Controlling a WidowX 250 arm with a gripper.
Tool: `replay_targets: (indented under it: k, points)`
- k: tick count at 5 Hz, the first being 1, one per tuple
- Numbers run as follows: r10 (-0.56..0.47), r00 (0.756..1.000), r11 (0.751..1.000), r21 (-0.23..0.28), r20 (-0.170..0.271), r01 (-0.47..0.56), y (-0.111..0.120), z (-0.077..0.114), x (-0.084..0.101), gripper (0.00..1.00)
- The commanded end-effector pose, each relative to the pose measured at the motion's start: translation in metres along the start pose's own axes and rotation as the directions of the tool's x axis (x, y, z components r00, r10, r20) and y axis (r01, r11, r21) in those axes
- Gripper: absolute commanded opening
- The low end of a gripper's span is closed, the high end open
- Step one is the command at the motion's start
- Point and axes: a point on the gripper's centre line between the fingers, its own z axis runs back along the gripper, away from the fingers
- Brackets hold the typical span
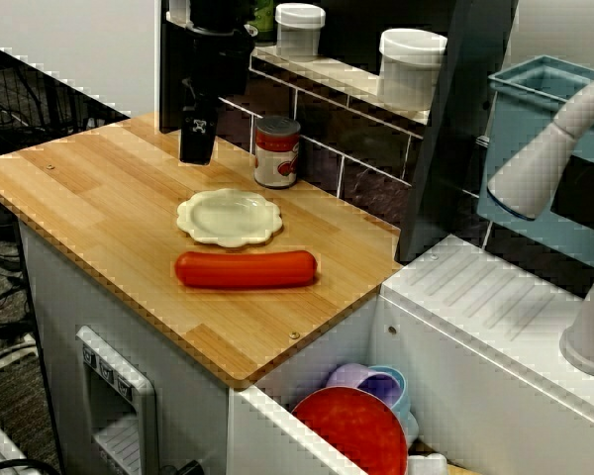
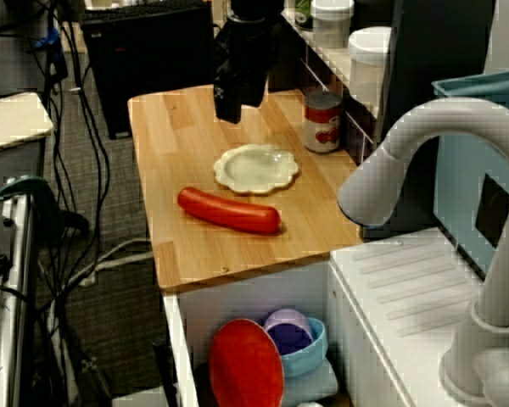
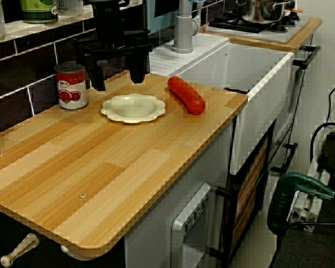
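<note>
As it grips nothing, the black claw [image 3: 118,82] hangs wide open near the cream scalloped plate [image 3: 133,107]. A red sausage [image 3: 186,95] lies alongside.

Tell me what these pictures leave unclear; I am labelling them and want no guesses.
Can: label wording too small in every view.
Bowls below the counter: half hidden by the red plate, cut by the bottom edge, high view.
Gripper: arm above it cut off by the top edge, every view.

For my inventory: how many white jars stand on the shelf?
3: first jar above the tomato can, second jar beside the dark post, third jar left of the green can; the arm may hide more.
</note>
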Motion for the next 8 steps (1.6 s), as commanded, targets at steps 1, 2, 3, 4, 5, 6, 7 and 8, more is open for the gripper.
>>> replay_targets:
  k: [1, 2, 3, 4, 5, 6, 7, 8]
  points:
    - [-0.05, 0.997, 0.989, 0.141, 0.065, 0.041, -0.033, 0.03, -0.016, 1.0]
    - [-0.033, 0.992, 0.964, 0.267, 0.119, -0.001, -0.051, 0.024, -0.018, 1.0]
    - [0.008, 0.99, 0.932, 0.357, 0.138, -0.058, -0.071, 0.012, -0.008, 1.0]
    - [0.082, 0.983, 0.915, 0.379, 0.161, -0.139, -0.083, 0.009, 0.001, 1.0]
    - [0.089, 0.98, 0.937, 0.318, 0.179, -0.144, -0.1, 0.013, 0.012, 1.0]
    - [0.074, 0.98, 0.945, 0.3, 0.186, -0.128, -0.118, 0.019, 0.018, 1.0]
    - [0.061, 0.981, 0.953, 0.281, 0.187, -0.113, -0.125, 0.021, 0.02, 1.0]
    - [0.069, 0.978, 0.958, 0.261, 0.199, -0.12, -0.126, 0.017, 0.021, 1.0]
